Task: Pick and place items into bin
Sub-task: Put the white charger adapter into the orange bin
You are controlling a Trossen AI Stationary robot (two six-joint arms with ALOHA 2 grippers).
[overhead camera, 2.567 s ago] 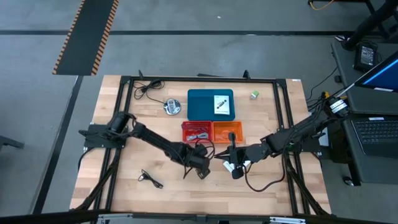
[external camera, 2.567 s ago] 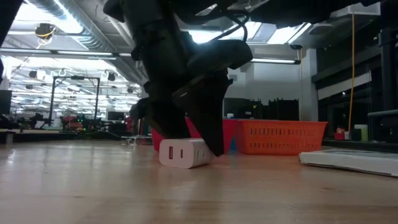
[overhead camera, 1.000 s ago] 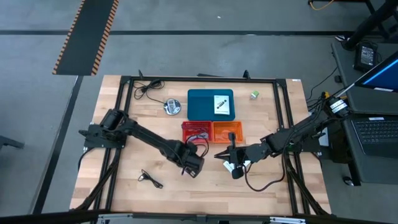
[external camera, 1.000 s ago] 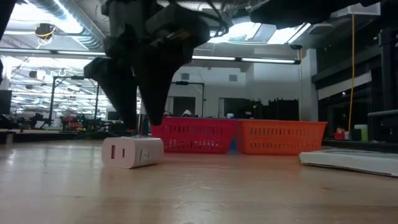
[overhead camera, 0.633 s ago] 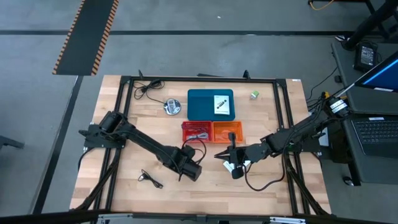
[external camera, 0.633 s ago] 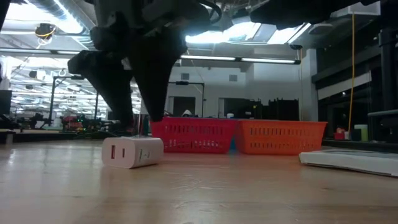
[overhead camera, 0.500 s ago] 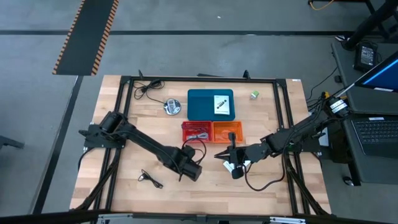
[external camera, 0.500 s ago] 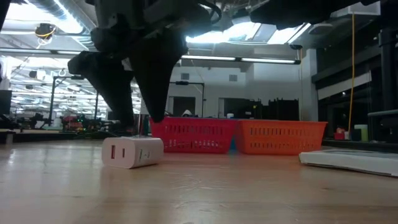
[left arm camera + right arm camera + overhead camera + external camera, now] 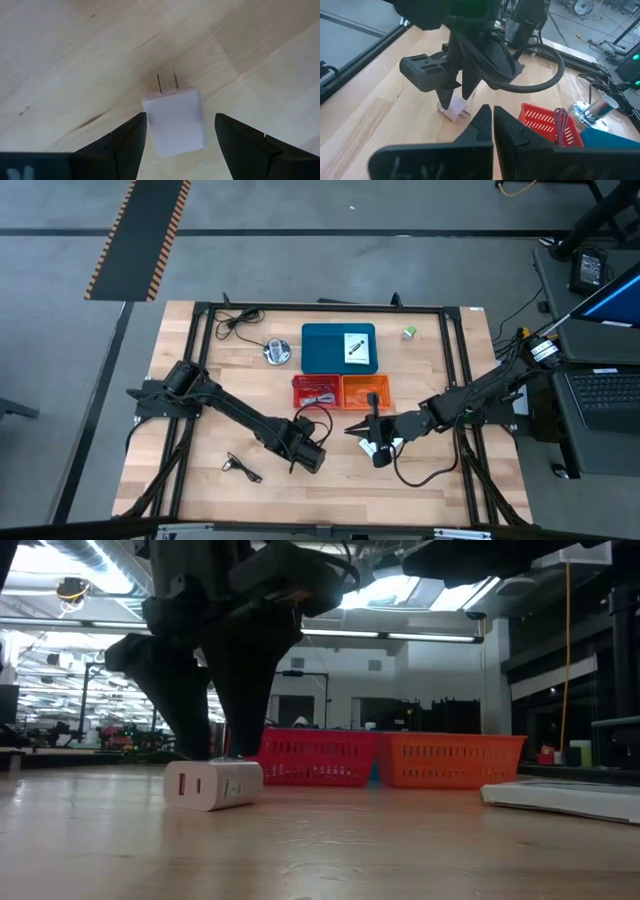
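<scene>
Now my left claw [image 9: 175, 132] hangs part open astride the white plug-in charger [image 9: 175, 120], gripping nothing, near the bench's front edge. My right claw [image 9: 492, 122] waits pinched shut, empty, just beside the orange bin [image 9: 366, 391].

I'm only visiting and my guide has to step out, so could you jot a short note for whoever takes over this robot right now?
Left gripper: open, fingers either side of a white plug adapter lying on the wooden table; not yet gripped.
Right gripper: shut, empty, waiting near the table's middle.
Red bin holds a cable; orange bin looks empty.
One white card lies on the blue tray.
Left out: a black cable at front left, another at back left, a green cube.
</scene>
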